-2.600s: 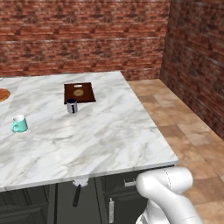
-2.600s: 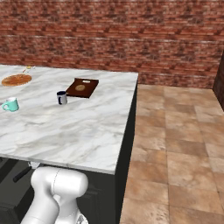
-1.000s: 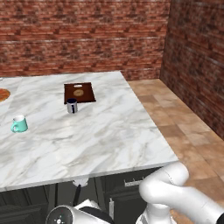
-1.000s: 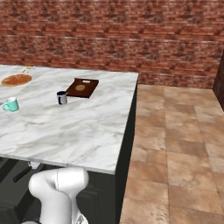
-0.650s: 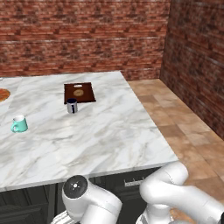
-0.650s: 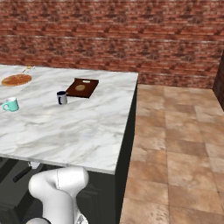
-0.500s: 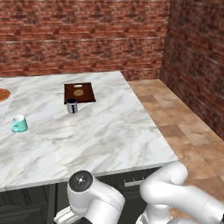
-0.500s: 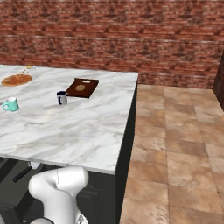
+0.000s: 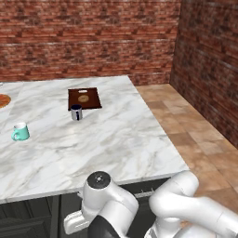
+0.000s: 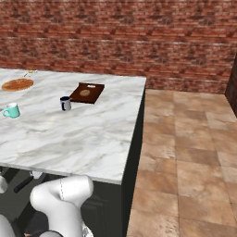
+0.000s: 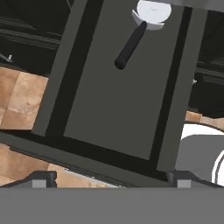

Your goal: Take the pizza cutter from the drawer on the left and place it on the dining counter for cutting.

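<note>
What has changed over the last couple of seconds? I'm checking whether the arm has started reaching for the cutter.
The white arm has swung up into the left base view, rising in front of the counter's front edge where earlier just its lower joint showed. Nothing was grasped: the pale-wheeled, black-handled pizza cutter lies in the open black drawer. The teal mug, dark blue cup and brown wooden board stayed put on the white marble dining counter.

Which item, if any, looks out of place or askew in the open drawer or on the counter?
Nothing stands out. The pizza cutter lies flat but slanted at the far end of the open drawer; on the dining counter, the teal mug, dark cup and wooden board sit undisturbed.
</note>
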